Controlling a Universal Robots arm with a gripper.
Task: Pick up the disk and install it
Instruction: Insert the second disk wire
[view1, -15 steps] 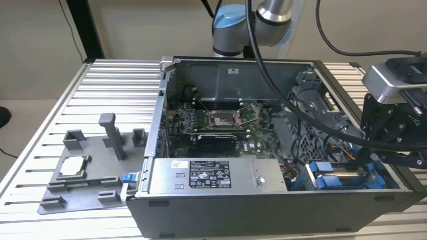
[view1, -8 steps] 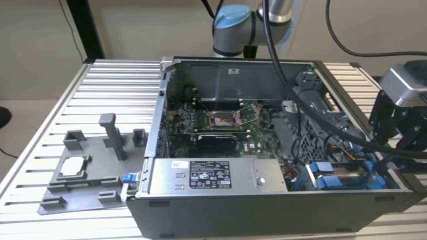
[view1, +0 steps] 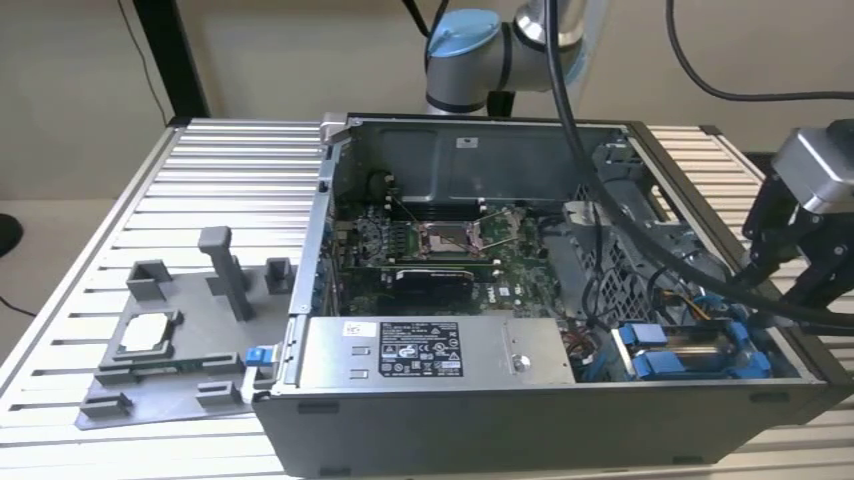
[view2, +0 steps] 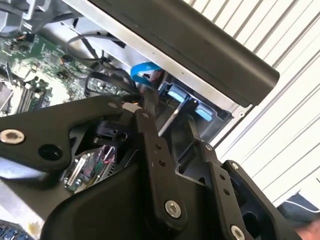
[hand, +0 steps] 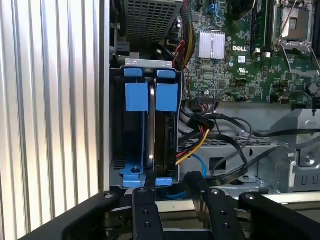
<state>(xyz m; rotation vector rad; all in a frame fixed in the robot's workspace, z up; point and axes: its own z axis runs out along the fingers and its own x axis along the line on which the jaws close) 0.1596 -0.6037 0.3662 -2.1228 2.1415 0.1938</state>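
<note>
Cables (hand: 210, 131) crowd the bay beside the disk (hand: 159, 131), standing on edge, long axis vertical in frame; gripper (hand: 175, 192) spread open, ungrasping.

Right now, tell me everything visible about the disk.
The disk stands on edge in the drive bay at the case's corner, a thin silver-and-dark slab framed by a blue plastic bracket with two blue tabs at one end. Coloured cables lie beside it. In the exterior view it shows at the exterior view's right. The gripper hangs just over its near end.
</note>
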